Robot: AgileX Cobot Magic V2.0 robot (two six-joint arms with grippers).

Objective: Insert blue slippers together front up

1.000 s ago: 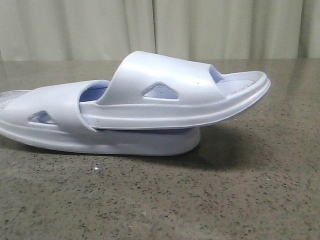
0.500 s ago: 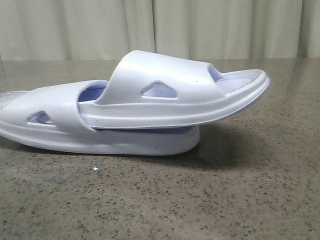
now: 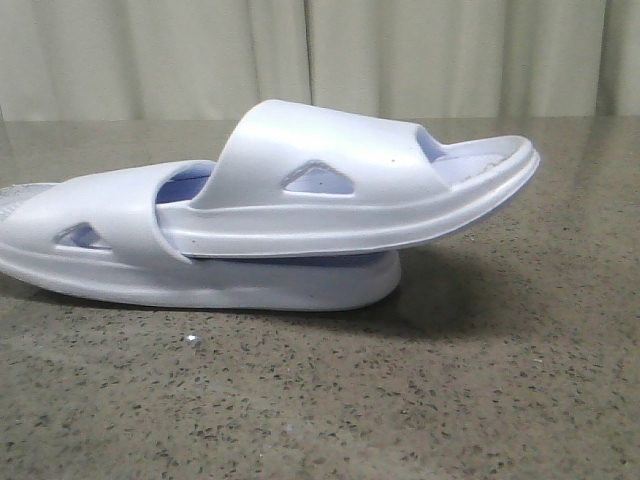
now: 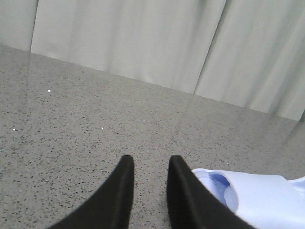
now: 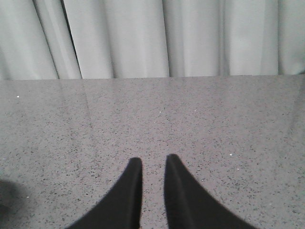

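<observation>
Slippers, one pair, pale blue foam: lower slipper (image 3: pixel 120 262) lies flat on the speckled grey table (image 3: pixel 400 400) at the left of the front view, and the upper slipper (image 3: pixel 350 195) is pushed under its strap, its free end tilted up and overhanging to the right, above its shadow. Left gripper (image 4: pixel 148 164), black fingers parted by a narrow gap and holding nothing, sits above bare tabletop with one slipper end just beside it. Right gripper (image 5: pixel 153 164), fingers likewise slightly apart and empty, over bare table with pleated pale curtain (image 5: pixel 152 38) behind.
</observation>
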